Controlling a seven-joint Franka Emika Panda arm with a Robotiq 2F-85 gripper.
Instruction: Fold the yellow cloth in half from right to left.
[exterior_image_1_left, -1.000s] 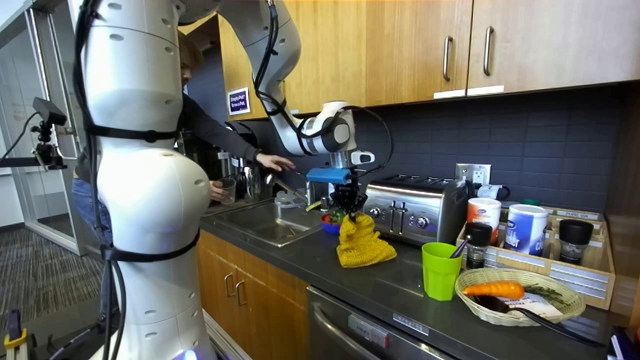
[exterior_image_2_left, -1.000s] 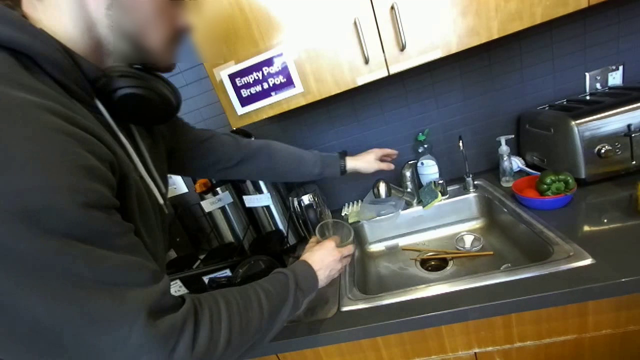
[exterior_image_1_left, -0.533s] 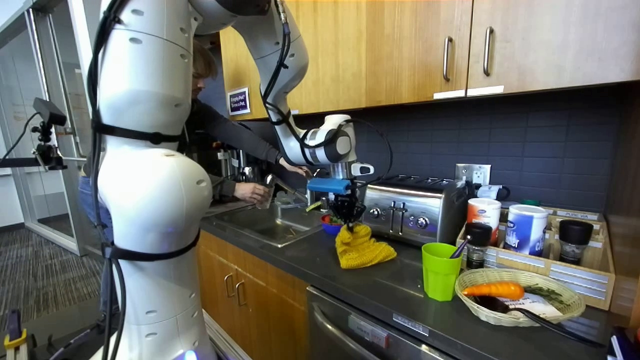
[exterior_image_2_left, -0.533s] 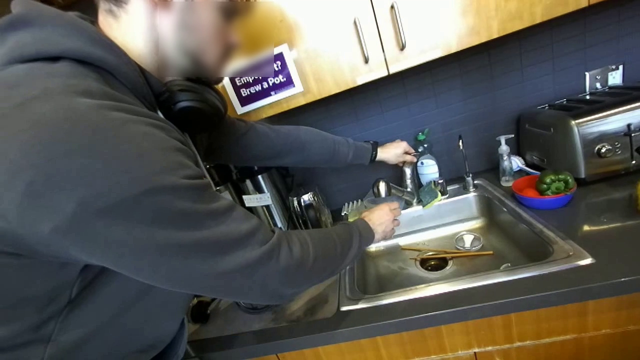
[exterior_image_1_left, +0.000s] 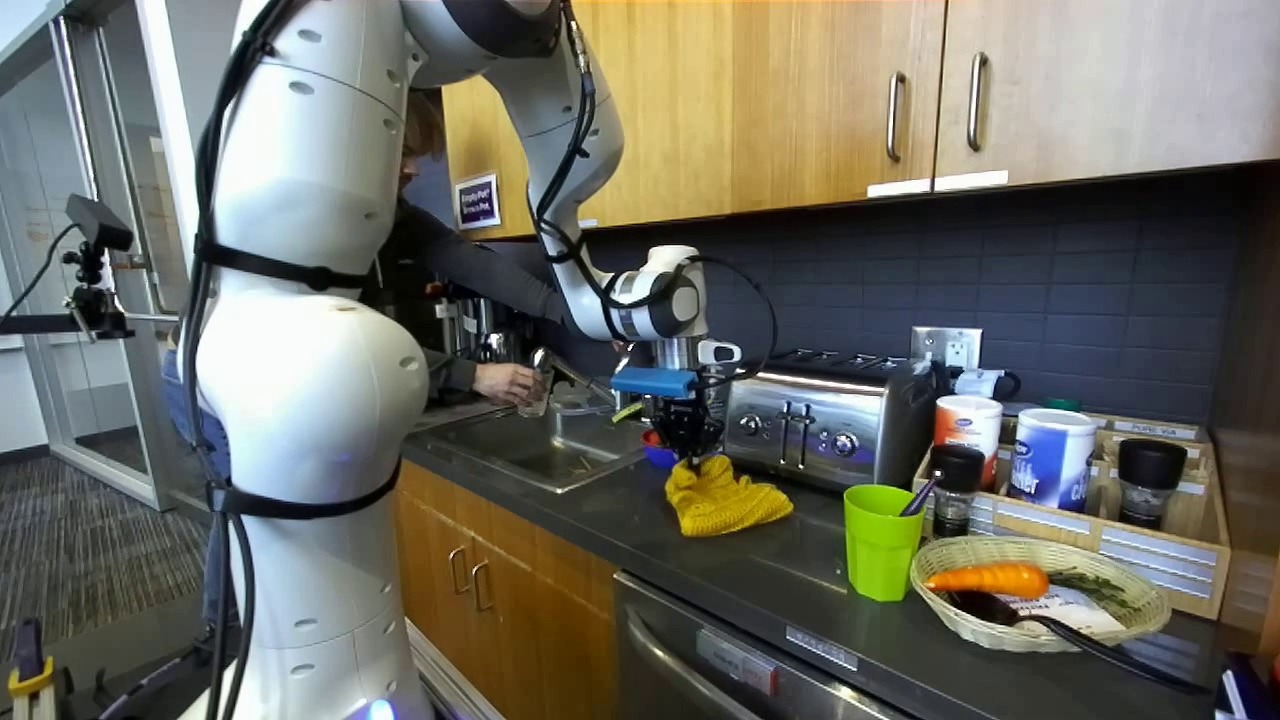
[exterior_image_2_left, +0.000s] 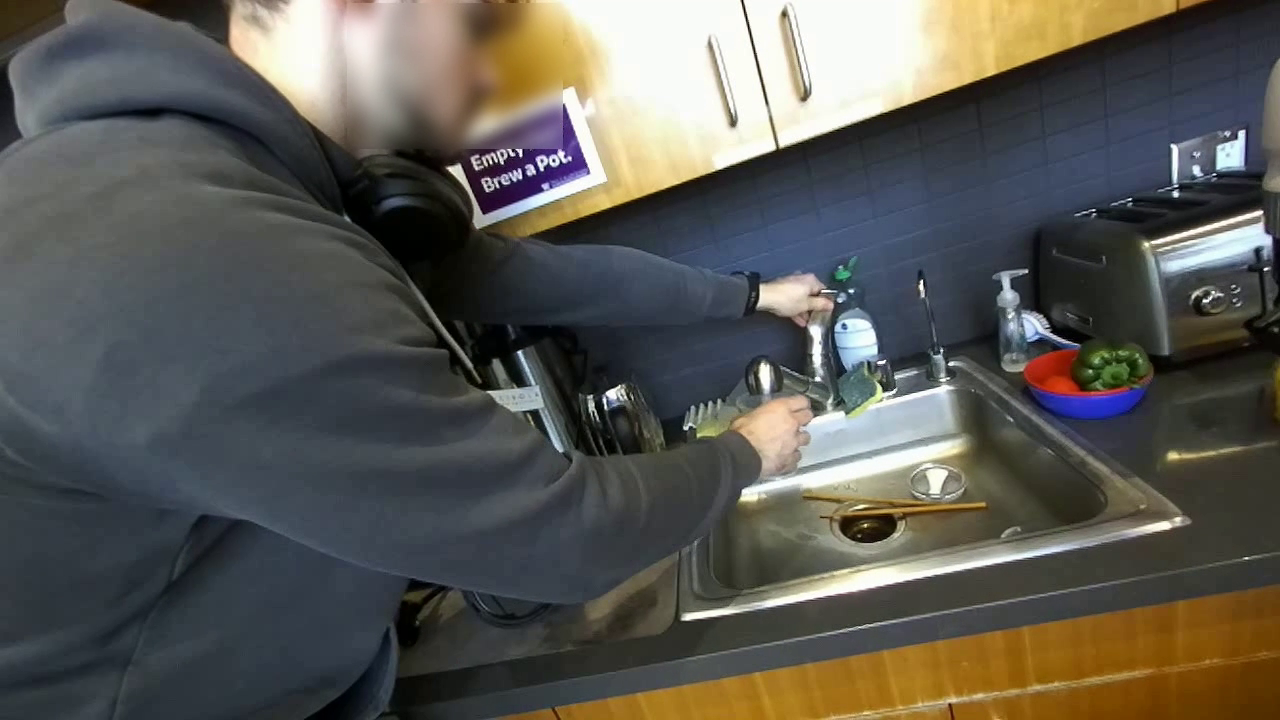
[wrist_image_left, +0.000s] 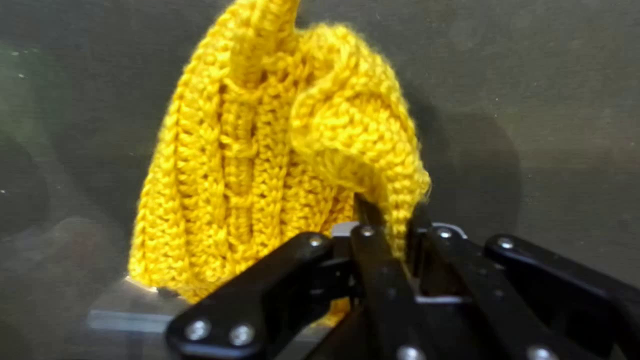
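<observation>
The yellow knitted cloth lies on the dark counter in front of the toaster in an exterior view. In the wrist view the cloth fills the middle left, with a curled fold on its right. My gripper is above the cloth's sink-side end. In the wrist view the gripper has its two fingers opening round a raised edge of the cloth. That part stands a little above the rest of the cloth. The underside of the cloth is hidden.
A steel toaster stands close behind the gripper. A blue-red bowl with a green pepper is beside the sink. A person leans over the sink. A green cup and a basket stand nearer the camera.
My gripper has moved down and slightly toward the sink, lowering the held cloth edge. The person has leaned in, one hand now at the faucet, the other holding a glass over the sink.
</observation>
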